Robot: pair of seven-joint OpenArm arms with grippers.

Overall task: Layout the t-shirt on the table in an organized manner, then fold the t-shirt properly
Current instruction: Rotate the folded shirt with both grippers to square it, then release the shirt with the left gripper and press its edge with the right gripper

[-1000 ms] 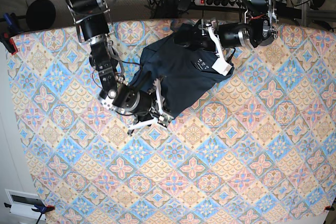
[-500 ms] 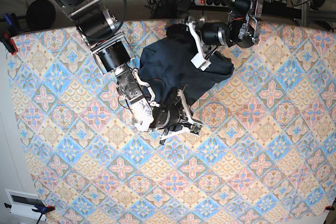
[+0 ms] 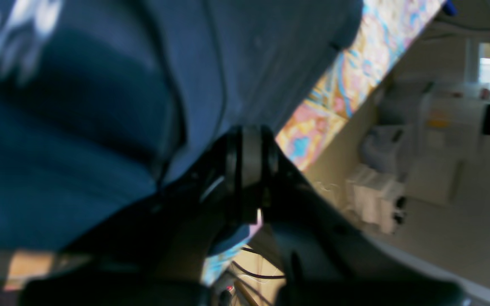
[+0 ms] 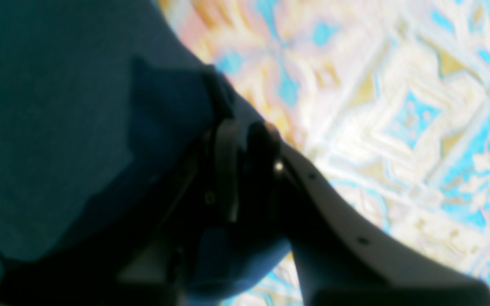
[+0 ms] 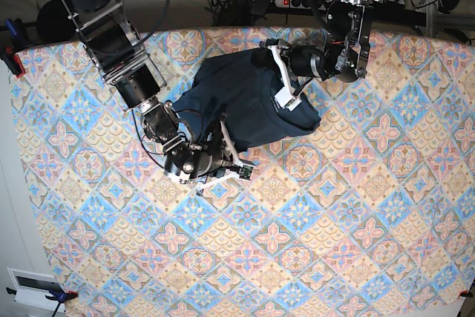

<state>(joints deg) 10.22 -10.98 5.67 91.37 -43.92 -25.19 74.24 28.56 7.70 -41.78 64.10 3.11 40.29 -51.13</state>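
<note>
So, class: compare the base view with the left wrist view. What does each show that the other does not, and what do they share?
Only the base view shows the whole scene: both arms, the right gripper at the near edge of the crumpled t-shirt, and most of the patterned table.

Only the left wrist view shows, close up, the left gripper with its jaws shut and dark cloth bunched against them, a blurred white label, and a room beyond the table edge.

Both show the navy t-shirt, the left gripper and the tiled cloth.
</note>
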